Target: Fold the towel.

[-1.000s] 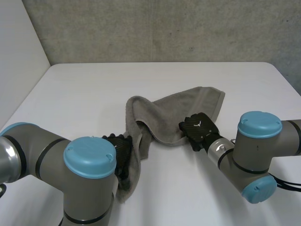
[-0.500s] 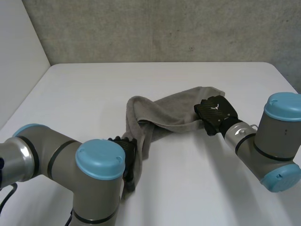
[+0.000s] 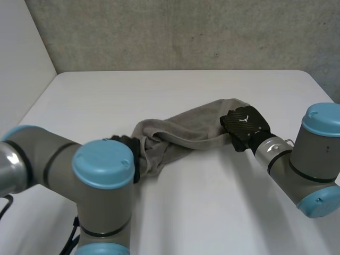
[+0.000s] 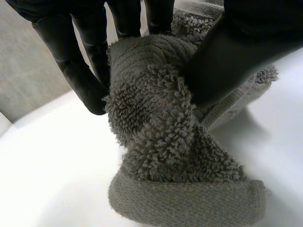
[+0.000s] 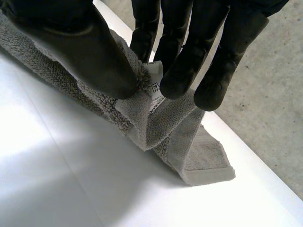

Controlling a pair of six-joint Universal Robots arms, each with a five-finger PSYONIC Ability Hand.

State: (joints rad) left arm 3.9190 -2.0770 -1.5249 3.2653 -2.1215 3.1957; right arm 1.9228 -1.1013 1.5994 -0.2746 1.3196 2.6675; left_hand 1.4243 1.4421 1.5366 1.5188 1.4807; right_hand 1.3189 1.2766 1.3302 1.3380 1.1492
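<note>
Item: one grey towel (image 3: 186,127), bunched into a long rumpled roll, lying slantwise on the white worktop (image 3: 159,90).

At the towel's end nearer the left arm we log the left hand (image 4: 236,47), its thumb and fingers clamped on a thick wad of terry just above a hemmed edge.

At the towel's other end we log the right hand (image 5: 80,42), its thumb and fingers pinching a raised fold beside the small white care label (image 5: 154,84).

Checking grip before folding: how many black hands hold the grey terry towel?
2: left hand pinches the grey terry towel at its left end; right hand pinches its right end.
</note>
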